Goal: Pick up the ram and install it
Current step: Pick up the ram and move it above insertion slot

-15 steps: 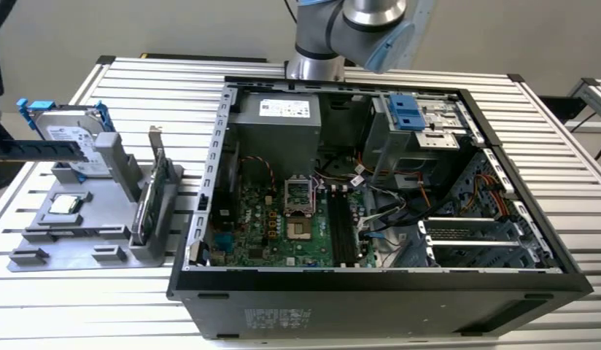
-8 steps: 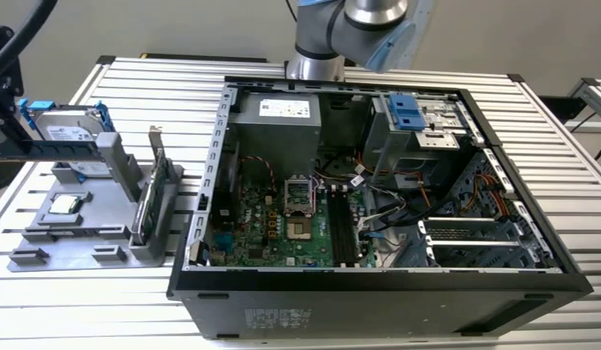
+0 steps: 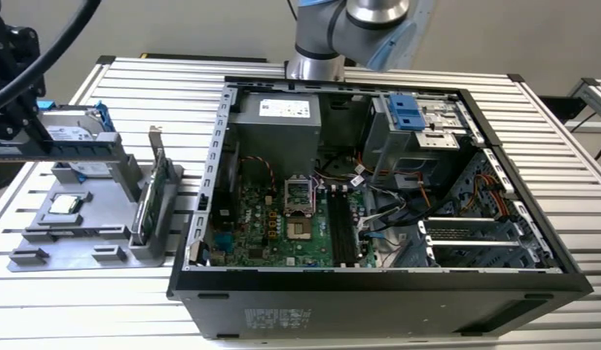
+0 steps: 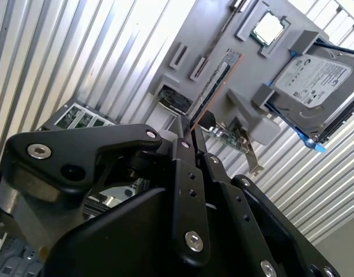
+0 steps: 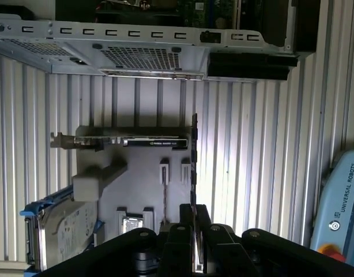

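The ram (image 3: 62, 148) is a thin dark stick held level above the grey holder tray (image 3: 87, 237), in front of the hard drive at the exterior view's left. My gripper (image 3: 3, 143) is shut on its near end at the frame's left edge. In the second wrist view the ram (image 4: 214, 86) reaches away from the gripper (image 4: 189, 137) over the tray. The first wrist view has the ram (image 5: 193, 164) edge-on, rising from between the fingers (image 5: 184, 228). Dark memory slots (image 3: 341, 232) lie on the motherboard inside the open computer case (image 3: 378, 284).
On the tray sit a hard drive in blue rails (image 3: 72, 133), a processor chip (image 3: 67, 205) and a green card with a metal bracket (image 3: 152, 197) standing on edge. The case's walls, cables and drive cage (image 3: 417, 127) crowd its inside. All of it rests on a ribbed metal table (image 3: 96, 306).
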{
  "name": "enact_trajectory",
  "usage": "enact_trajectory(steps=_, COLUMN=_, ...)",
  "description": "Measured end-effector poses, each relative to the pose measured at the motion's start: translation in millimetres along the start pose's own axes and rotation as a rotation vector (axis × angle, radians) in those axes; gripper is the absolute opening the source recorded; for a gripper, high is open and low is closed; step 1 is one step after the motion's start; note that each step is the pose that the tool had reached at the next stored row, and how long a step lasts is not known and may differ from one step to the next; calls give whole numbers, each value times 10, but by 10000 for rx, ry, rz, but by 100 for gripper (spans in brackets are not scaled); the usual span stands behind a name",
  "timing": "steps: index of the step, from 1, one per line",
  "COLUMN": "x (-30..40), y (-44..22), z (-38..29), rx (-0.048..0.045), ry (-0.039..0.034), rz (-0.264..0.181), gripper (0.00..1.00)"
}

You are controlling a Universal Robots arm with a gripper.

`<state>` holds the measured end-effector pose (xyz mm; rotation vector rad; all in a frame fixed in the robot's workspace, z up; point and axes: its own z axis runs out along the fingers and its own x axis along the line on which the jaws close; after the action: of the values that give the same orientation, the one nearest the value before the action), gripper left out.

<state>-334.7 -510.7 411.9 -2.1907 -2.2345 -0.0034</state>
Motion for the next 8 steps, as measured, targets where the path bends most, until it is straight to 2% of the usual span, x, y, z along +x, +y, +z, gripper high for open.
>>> enact_trajectory(steps=8, x=-4, y=201, z=-1, rx=-1, ry=1, rz=0, gripper=0)
